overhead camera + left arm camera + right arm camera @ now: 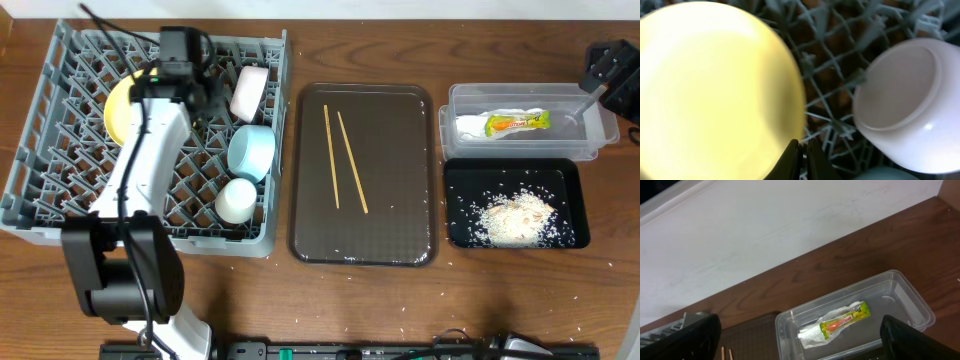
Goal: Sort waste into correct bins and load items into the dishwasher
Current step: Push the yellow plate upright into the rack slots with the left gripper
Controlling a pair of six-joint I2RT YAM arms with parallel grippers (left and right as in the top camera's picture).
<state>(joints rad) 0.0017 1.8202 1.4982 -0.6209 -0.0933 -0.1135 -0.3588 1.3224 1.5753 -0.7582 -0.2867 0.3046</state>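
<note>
left hand (802,160): pinched shut on yellow plate's rim | right hand (800,337): spread wide, empty, above tub (900,287)

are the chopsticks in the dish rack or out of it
Out. Both chopsticks lie flat on the brown tray, beside the dish rack, not among its pegs.

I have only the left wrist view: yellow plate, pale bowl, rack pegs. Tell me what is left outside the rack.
Observer: The chopsticks lie side by side on the brown tray, right of the dish rack.
Operator: Report the right gripper.
Observer: The right gripper is open and empty, hanging over the clear tub.
Operator: Locate the wrapper.
Observer: The wrapper lies inside that clear tub.
</note>
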